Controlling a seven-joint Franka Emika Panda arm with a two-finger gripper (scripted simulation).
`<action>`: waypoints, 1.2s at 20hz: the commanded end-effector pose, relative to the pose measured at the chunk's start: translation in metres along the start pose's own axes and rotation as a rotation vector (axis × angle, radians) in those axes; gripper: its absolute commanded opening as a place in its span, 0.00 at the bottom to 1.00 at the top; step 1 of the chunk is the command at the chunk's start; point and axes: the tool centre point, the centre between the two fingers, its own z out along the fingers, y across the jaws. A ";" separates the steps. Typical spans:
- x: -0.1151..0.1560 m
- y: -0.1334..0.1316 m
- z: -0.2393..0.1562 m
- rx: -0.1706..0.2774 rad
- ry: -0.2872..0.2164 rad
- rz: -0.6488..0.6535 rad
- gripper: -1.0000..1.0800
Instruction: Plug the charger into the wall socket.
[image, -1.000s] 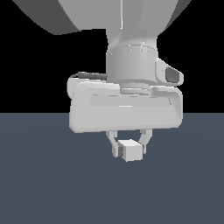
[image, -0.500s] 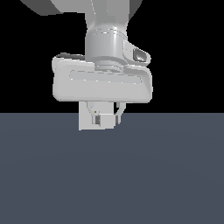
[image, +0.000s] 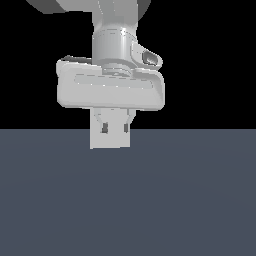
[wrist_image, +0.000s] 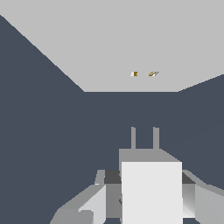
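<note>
My gripper (image: 115, 129) hangs low under the wide grey hand and is shut on the charger (image: 115, 132), a small white block that blends into the white panel behind it. That panel is the wall socket (image: 97, 142), upright on the dark floor. In the wrist view the charger (wrist_image: 151, 192) sits between my fingers (wrist_image: 101, 199), its two prongs pointing at the wall socket (wrist_image: 109, 43). The prongs stop short of the panel, roughly in line with its two yellowish dots (wrist_image: 143, 74).
A flat dark blue-grey floor (image: 200, 200) fills the lower half of the exterior view, with black background above. Nothing else stands near the panel.
The hand has moved toward the exterior view's left and upward, carrying the charger. It now looks smaller, and the white socket panel has appeared behind the fingers.
</note>
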 end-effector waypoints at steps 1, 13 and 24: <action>0.000 0.000 0.000 0.000 0.000 0.001 0.00; 0.022 0.000 0.001 0.000 0.000 0.000 0.00; 0.050 0.000 0.002 0.000 0.000 0.001 0.00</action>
